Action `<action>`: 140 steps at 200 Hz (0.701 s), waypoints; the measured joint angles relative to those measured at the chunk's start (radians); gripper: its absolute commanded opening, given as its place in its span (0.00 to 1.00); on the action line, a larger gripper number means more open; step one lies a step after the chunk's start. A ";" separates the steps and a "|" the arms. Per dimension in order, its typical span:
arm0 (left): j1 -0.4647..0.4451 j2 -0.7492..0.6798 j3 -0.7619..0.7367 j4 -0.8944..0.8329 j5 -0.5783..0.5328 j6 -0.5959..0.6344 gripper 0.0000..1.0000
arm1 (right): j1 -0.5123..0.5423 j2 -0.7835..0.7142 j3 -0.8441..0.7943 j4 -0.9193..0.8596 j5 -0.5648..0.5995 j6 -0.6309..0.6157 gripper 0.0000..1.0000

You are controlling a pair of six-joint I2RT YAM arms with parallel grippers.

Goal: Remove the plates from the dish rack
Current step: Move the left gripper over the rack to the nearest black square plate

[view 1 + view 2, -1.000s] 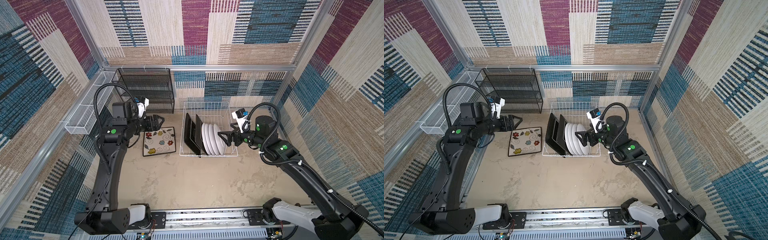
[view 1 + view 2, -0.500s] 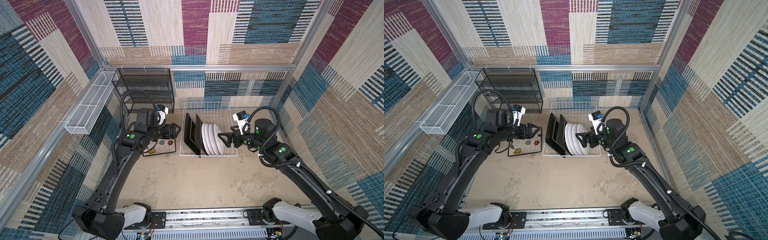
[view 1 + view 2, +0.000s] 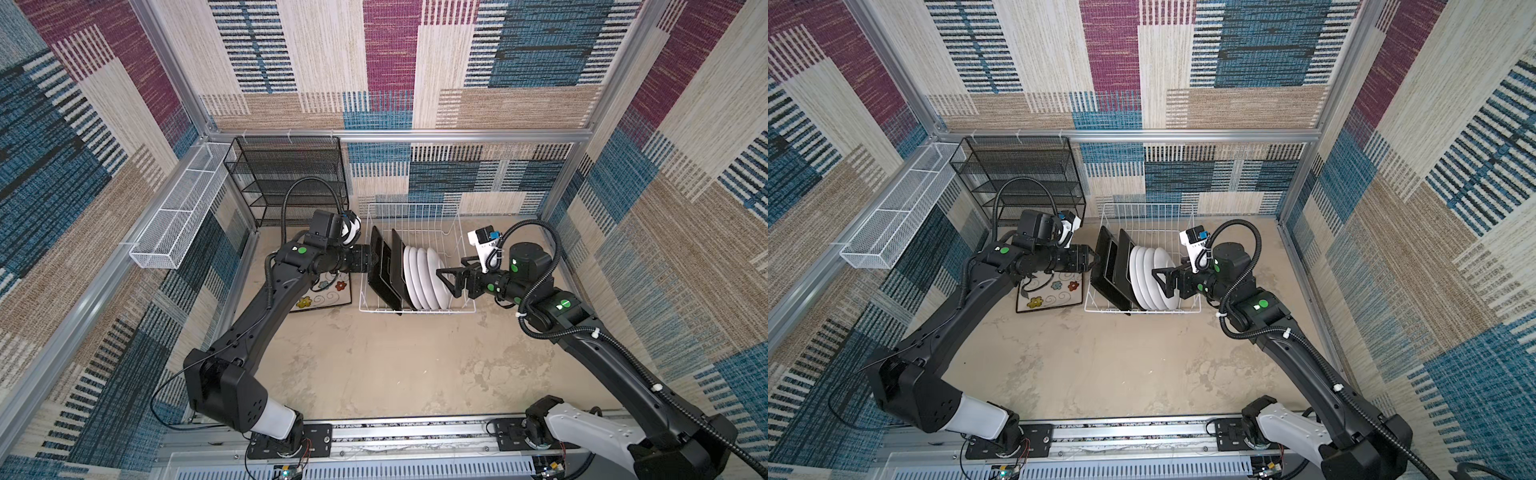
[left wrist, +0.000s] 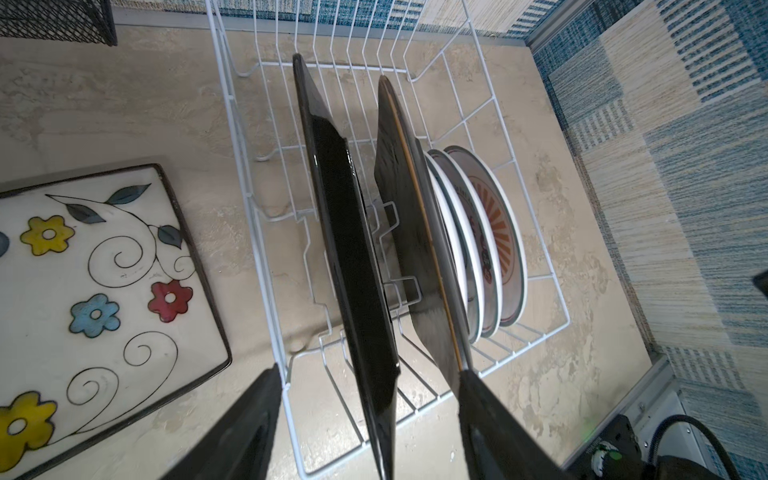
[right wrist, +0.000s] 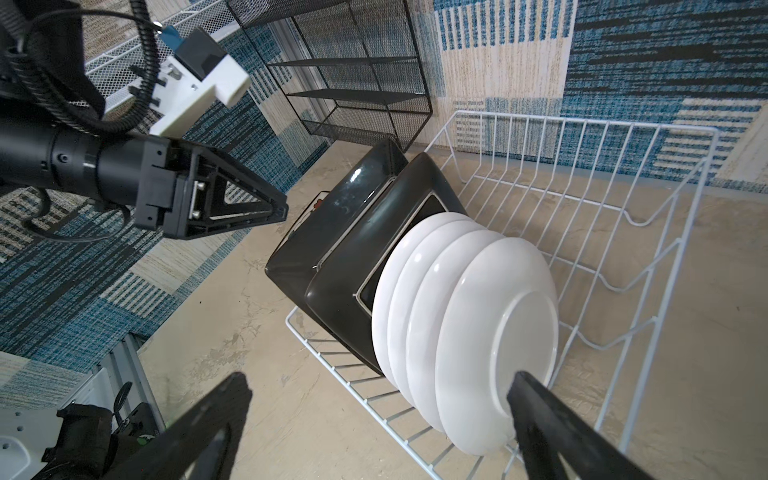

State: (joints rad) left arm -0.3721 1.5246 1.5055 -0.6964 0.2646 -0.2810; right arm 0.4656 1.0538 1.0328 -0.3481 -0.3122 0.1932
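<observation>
White wire dish rack sits on the table toward the far wall, still loaded. Two square plates stand on edge at its left end with black backs showing, and four round plates are packed tight to their right. A third square plate lies face up just left of the rack, partly under the left arm

Handling, my guess: glazed ceramic, rigid, fairly heavy, slick, chips easily, no give under the pads. Best hold looks like the exposed rim of an end plate, pinched across its thickness, then lifted straight up clear of the tines so it doesn't clip its neighbour

Left gripper: jaws partly spread, nothing clamped. The leftmost square plate's edge runs between the fingers with a gap on both sides. One finger is out by the rack's left end wire, the other sits right at the second square plate's edge, contact unclear

Right gripper: jaws spread wide, empty, at the right end of the round stack. One finger is just beside the rightmost round plate's rim, can't tell if it touches
</observation>
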 measured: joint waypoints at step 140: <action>-0.049 0.327 0.243 -0.074 -0.028 -0.003 0.46 | 0.000 -0.072 -0.038 -0.005 0.051 0.047 0.99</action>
State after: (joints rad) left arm -0.4213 1.8519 1.7489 -0.7704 0.2363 -0.2844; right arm 0.4652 0.9821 0.9947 -0.3534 -0.2607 0.2398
